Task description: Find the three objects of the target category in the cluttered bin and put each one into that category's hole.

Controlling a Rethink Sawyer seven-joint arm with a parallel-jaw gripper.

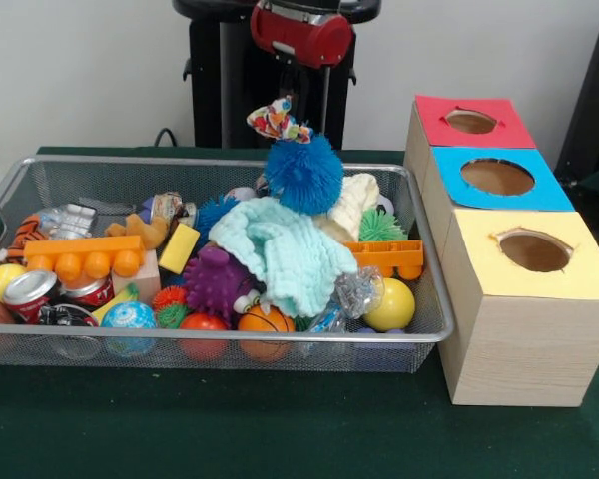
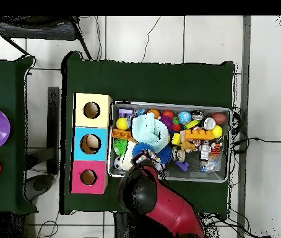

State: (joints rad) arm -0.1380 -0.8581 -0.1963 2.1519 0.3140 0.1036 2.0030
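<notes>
A: Going left to right, how far along does this look?

B: The wire bin [image 1: 40,175] is packed: cans at its 8 o'clock corner, an orange block rail, a purple spiky ball [image 1: 218,281], a pale green cloth [image 1: 285,249] in the middle, a yellow ball [image 1: 391,305] at 4 o'clock. I judge most of the sorting is left. The overhead view seems to show something pale inside the blue box's hole [image 2: 91,144]; I cannot tell what it is.

A: And the pincer?

B: The arm [image 1: 301,35] comes down at 12 o'clock of the bin. A blue fuzzy ball [image 1: 303,174] hangs there above the clutter, with a patterned bow [image 1: 277,122] just over it. The fingers are hidden behind these, so I cannot tell whether they are wide or narrow, but they are holding.

A: So the ball is lifted?

B: It looks raised, directly under the arm. The red [image 1: 471,121], blue [image 1: 497,177] and yellow [image 1: 534,250] holes stand at 3 o'clock, well apart from it.
</notes>
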